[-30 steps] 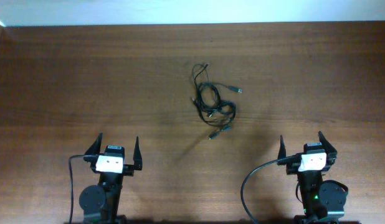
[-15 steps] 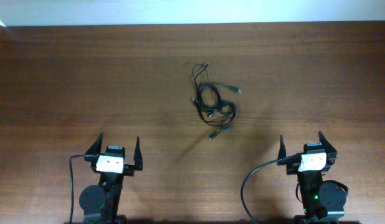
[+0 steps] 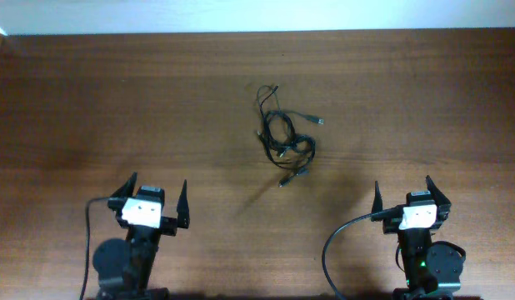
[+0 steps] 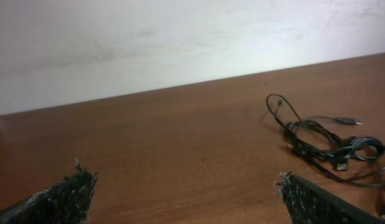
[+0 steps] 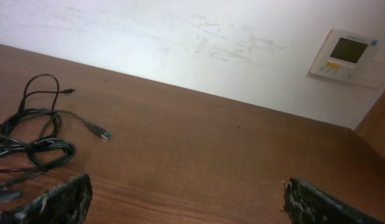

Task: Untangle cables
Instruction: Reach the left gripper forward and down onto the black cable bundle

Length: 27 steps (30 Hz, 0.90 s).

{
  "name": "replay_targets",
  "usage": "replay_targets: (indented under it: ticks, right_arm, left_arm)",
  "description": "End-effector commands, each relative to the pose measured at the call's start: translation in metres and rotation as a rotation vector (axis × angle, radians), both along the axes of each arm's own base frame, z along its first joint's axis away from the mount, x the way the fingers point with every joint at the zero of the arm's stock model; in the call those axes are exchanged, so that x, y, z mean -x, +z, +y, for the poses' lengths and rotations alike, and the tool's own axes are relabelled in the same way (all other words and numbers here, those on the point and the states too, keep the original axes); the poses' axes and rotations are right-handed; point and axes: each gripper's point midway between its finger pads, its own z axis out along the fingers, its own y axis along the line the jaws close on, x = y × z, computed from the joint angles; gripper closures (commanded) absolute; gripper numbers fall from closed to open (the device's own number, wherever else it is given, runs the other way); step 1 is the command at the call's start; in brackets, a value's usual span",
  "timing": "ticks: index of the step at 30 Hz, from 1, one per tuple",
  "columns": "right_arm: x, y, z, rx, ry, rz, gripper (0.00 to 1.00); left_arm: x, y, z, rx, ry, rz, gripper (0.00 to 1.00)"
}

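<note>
A tangle of thin black cables [image 3: 282, 133] with small plug ends lies on the wooden table, a little right of centre and toward the back. It also shows at the right of the left wrist view [image 4: 329, 140] and at the left of the right wrist view [image 5: 33, 143]. My left gripper [image 3: 155, 196] is open and empty near the front left, well short of the tangle. My right gripper [image 3: 403, 192] is open and empty near the front right. In each wrist view the two fingertips stand wide apart with bare wood between them.
The brown wooden table [image 3: 116, 108] runs to a white wall at the back. A thin black cable [image 3: 331, 250] loops from the right gripper to the table's front edge. A wall control panel [image 5: 348, 55] hangs behind the table in the right wrist view.
My left arm has shifted slightly to the left and turned a little. The right arm and the cables have not moved.
</note>
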Motion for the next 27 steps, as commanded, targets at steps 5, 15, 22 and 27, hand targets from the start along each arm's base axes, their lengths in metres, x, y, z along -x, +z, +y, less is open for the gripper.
replay_targets:
  ticks: [5, 15, 22, 27]
  right_arm:
    - [0.000, -0.002, 0.002, 0.006, 0.012, 0.001, 0.01]
    - [0.000, -0.002, 0.001, 0.006, 0.012, 0.001, 0.01]
    - [0.000, -0.002, 0.002, 0.006, 0.012, 0.001, 0.01]
    - [0.000, -0.002, 0.001, 0.006, 0.012, 0.001, 0.02]
  left_arm:
    - [-0.023, 0.027, -0.014, 0.017, -0.104, 0.132, 0.01]
    - [-0.073, 0.040, -0.025, 0.038, -0.211, 0.457, 0.01]
    - [-0.125, 0.020, -0.063, 0.011, -0.313, 0.664, 0.01]
    - [-0.152, -0.003, -0.094, -0.048, -0.327, 0.774, 0.01]
